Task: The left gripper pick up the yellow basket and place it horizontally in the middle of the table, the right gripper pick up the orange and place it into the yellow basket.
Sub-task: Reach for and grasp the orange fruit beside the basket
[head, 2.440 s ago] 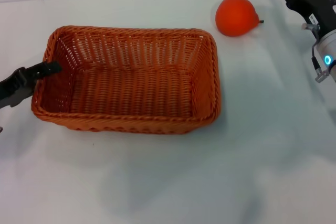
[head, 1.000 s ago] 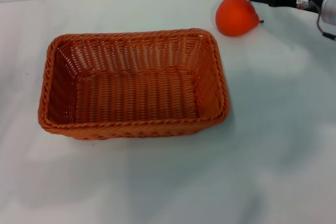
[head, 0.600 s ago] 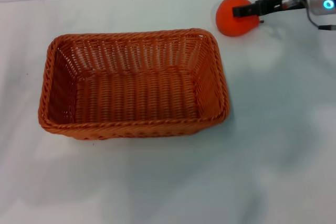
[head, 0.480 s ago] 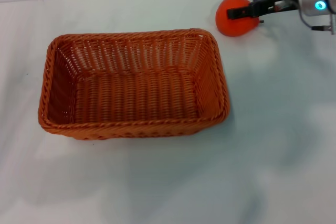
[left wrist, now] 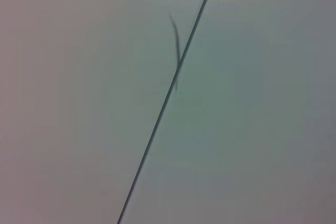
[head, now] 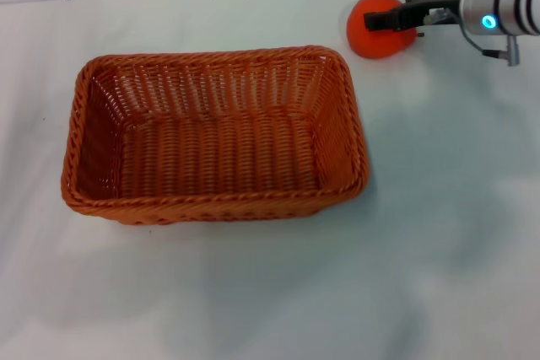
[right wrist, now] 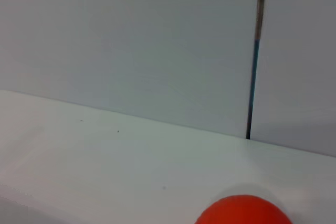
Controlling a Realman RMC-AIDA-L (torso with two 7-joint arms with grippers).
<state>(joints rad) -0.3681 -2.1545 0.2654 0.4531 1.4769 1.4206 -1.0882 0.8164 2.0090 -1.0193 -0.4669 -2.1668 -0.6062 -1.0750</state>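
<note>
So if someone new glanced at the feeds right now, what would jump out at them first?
The big yellow basket sits empty in the middle of the table, its long side across the head view. Behind it to the right lies the orange, with the right gripper reaching in from the right, its black fingers at the fruit. The left gripper is out of sight.

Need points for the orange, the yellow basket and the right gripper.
orange (head: 371, 35), head view, lower left of its skin.
yellow basket (head: 211, 208), head view, near braided rim.
right gripper (head: 390, 18), head view, dark fingers at the orange.
</note>
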